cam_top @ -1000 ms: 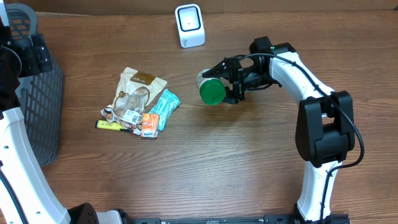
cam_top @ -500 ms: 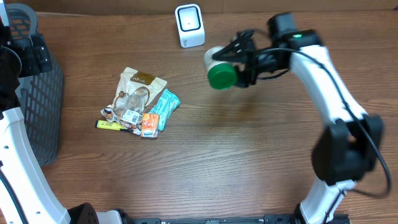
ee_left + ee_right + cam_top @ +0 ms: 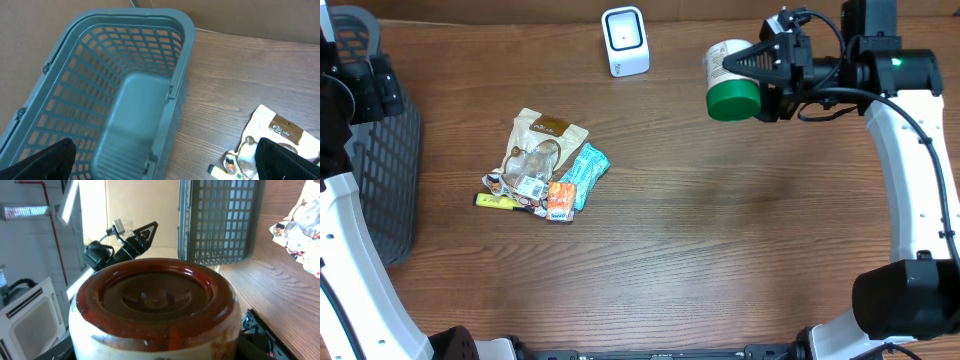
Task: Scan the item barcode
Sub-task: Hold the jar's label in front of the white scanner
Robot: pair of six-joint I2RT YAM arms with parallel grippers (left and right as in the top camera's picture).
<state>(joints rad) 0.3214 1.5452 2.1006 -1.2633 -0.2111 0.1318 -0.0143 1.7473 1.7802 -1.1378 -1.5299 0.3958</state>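
One green-lidded jar (image 3: 730, 80) hangs above the table (image 3: 670, 250), clasped by the right gripper (image 3: 752, 75), off to the right of the single white scanner (image 3: 625, 40). The left gripper (image 3: 165, 162) gapes wide over one grey basket (image 3: 182, 30). One heap of packets (image 3: 545, 165) lies mid-table; its count is unclear.

The jar (image 3: 732, 78) is cream with a green lid (image 3: 733, 102). The scanner (image 3: 625, 40) is white, the basket (image 3: 75, 100) grey-blue and gridded, the table (image 3: 670, 270) brown woodgrain.
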